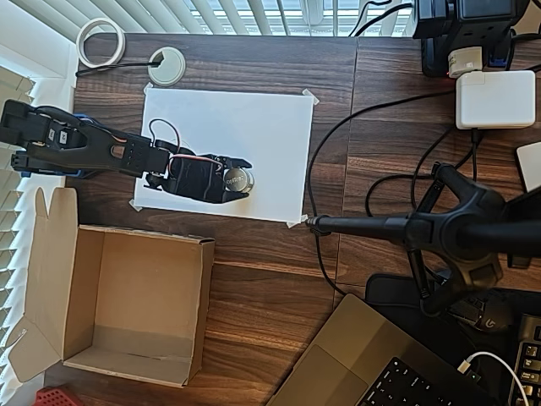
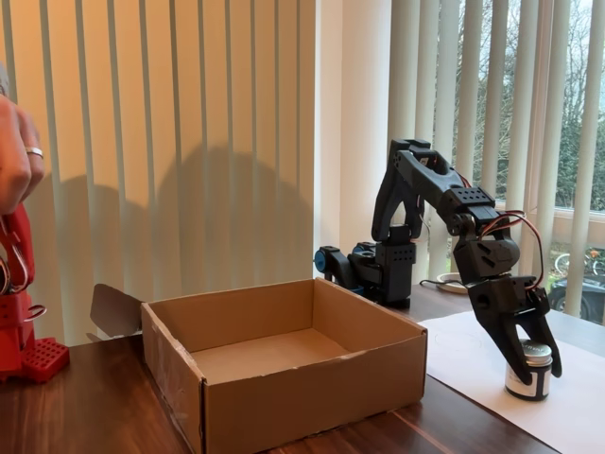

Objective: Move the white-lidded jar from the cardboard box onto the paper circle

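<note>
Your jaws (image 2: 530, 352) were closed around the white-lidded jar (image 2: 529, 370), fingers on either side of its lid. The jar stood on the white paper (image 1: 254, 135), near that sheet's front edge in the overhead view; its base looked down on the sheet. The cardboard box (image 2: 284, 378) sat open at the surface's front-left corner, apart from the paper.

I take this for a home office: a wooden desk (image 1: 254, 271) by vertical blinds (image 2: 189, 142), with a laptop (image 1: 363, 364), power adapter (image 1: 495, 99) and cables at right.
</note>
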Motion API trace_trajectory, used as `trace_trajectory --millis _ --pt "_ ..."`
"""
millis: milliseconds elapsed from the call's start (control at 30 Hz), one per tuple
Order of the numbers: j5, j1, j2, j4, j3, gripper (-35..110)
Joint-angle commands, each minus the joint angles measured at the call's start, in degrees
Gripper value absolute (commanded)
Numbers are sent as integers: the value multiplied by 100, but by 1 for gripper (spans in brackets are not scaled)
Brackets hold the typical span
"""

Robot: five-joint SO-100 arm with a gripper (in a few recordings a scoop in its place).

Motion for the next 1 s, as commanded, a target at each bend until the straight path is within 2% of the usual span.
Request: trace_trajectory --millis 0,167,333,567,733,967 --pt "-176 132 536 -105 -149 31" --pt "-281 132 562 -105 -123 33" --pt "-255 123 642 -158 -114 42" --pt "439 0 1397 -536 -123 44" --pt "1828 -176 2593 -1266 281 43" --pt "4702 -527 4720 -1178 1846 43"
